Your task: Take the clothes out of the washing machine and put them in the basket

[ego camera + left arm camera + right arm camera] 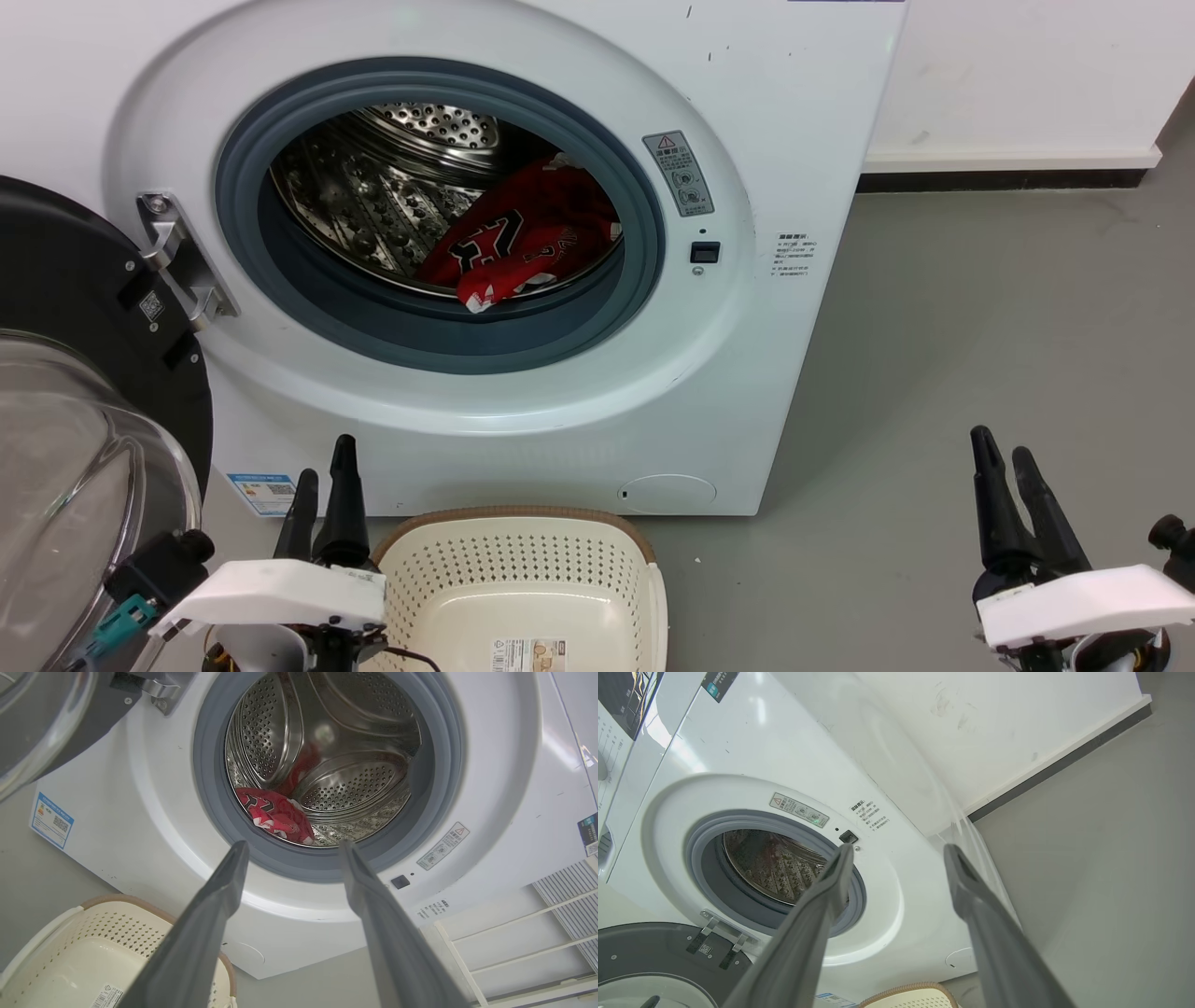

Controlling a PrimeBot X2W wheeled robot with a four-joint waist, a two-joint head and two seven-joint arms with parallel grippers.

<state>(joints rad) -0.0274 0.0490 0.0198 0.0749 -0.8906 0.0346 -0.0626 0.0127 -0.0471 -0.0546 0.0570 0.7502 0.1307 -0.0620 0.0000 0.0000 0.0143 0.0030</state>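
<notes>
The red jersey point(523, 238) lay crumpled inside the washing machine point(747, 392), on the lower right part of the steel drum point(373, 196). In the head view its long axis ran slantwise, from a low end near the front up toward the right side of the drum. That low end, with white trim, pointed down at the grey seal point(448, 327) of the opening and seemed to touch its inner edge. Black and white lettering faced out through the opening. The glass door point(84, 448) stood swung open to the left on its metal hinge point(177, 261).

The cream basket point(523, 515) sat on the grey floor point(980, 327) just in front of the washing machine, below the opening, with nothing in it except a paper label point(527, 653) on its base. Its near end was cut off by the bottom of the head view, so I could not tell its long axis.

The left tool point(325, 459) hung just beside the basket's left rim, fingers pointing up at the machine's front, apart and holding nothing. The right tool point(1001, 444) was well off to the right over bare floor, also apart and empty, its fingers aimed toward the machine's right edge and the white wall point(1027, 84)
</notes>
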